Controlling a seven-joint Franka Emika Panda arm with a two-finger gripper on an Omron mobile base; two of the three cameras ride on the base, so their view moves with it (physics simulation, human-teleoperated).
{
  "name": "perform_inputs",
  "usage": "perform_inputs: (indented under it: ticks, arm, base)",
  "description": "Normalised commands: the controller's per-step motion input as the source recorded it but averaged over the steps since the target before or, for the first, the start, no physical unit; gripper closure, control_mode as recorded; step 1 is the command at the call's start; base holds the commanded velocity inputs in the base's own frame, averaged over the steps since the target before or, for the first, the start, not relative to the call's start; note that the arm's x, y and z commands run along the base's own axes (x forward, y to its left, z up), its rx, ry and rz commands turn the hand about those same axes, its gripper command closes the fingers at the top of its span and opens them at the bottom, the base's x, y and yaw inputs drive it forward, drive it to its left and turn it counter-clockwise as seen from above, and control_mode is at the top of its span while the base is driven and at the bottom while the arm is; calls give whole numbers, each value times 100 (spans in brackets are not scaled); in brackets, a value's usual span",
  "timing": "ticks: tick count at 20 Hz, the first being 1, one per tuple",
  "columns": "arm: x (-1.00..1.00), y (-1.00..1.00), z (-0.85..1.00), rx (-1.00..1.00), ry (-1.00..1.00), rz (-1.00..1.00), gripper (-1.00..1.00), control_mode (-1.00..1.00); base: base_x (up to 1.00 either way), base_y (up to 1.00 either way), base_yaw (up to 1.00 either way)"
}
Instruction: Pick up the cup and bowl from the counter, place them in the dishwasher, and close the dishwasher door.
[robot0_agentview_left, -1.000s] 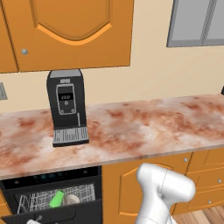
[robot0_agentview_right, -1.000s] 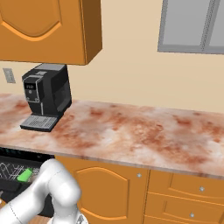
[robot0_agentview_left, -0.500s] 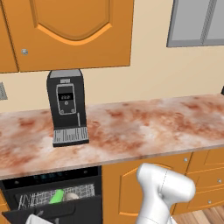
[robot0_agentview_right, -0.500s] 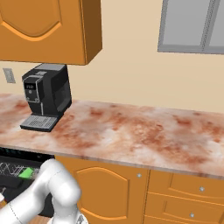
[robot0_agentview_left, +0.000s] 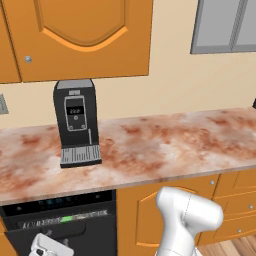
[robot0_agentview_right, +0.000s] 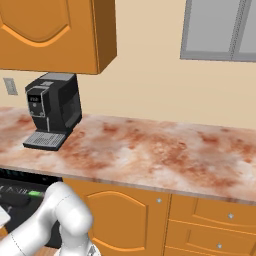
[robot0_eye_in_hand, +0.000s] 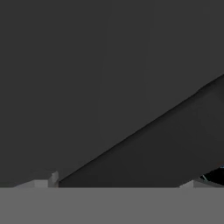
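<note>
1. The step in hand looks like the last one — shutting the dishwasher door (robot0_agentview_left: 60, 237). In the left base view the black panel stands nearly upright at the lower left of the frame, under the counter (robot0_agentview_left: 165, 150), with a narrow gap left below the control strip.

2. A sliver of bright green, judged to be the cup (robot0_agentview_left: 66, 218), shows through that gap in the dishwasher (robot0_agentview_left: 55, 205). The bowl cannot be made out; it is presumably inside as well, since the counter top carries just the coffee machine (robot0_agentview_left: 76, 122) at its left.

3. The gripper (robot0_agentview_left: 46, 247) sits at the bottom left edge of the left base view, low against the door's front. Its jaws are spread — the hand view gives the two fingertips wide apart along the bottom, and a dark flat surface crossed by a slanting edge, seemingly the door seen from very close.

4. The next move probably calls for a firm push forward on the panel until the gap is gone, keeping contact square so the hand does not slide off the smooth black face.
</note>
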Motion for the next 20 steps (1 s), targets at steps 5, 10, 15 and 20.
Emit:
perform_inputs:
  ticks: [5, 10, 15, 20]
  arm:
    - [77, -99, -67, -5, -15, 5, -100, -100]
    - [71, -98, -65, -7, -16, 5, -100, -100]
    - [68, -98, -67, -9, -16, 5, -100, -100]
    - [71, -100, -67, -10, -15, 5, -100, -100]
  base:
    - [0, 0, 0]
    - [0, 0, 0]
    - [0, 0, 0]
    - [0, 0, 0]
